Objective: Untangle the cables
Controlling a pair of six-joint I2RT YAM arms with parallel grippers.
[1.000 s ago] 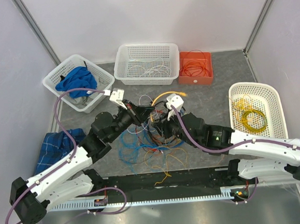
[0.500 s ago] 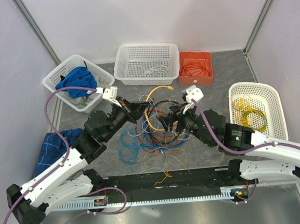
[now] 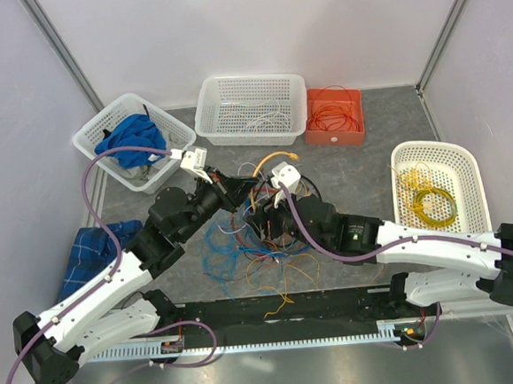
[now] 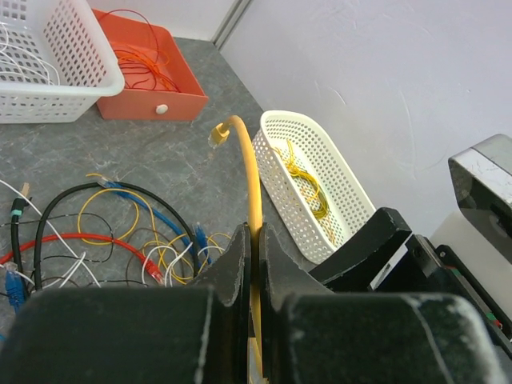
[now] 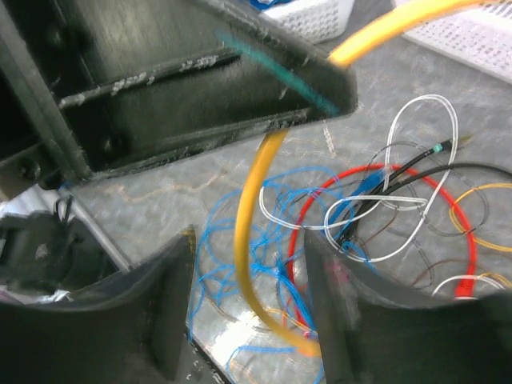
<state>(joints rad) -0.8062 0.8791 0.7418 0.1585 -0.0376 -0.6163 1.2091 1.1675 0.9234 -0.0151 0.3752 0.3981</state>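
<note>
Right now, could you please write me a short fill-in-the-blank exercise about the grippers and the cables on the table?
1. The cable pinched in the left gripper is coloured ___.
2. The right gripper straddles that same cable with its fingers ___.
3. The tray at the back holds wires coloured ___.

Missing words: yellow; open; orange.

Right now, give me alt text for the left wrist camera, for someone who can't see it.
The left gripper, shut on a thick yellow cable, fills the foreground; the cable's plug end curls over the grey table. Behind lie a loose tangle of cables, an orange tray and an oval white basket with yellow wires.
</note>
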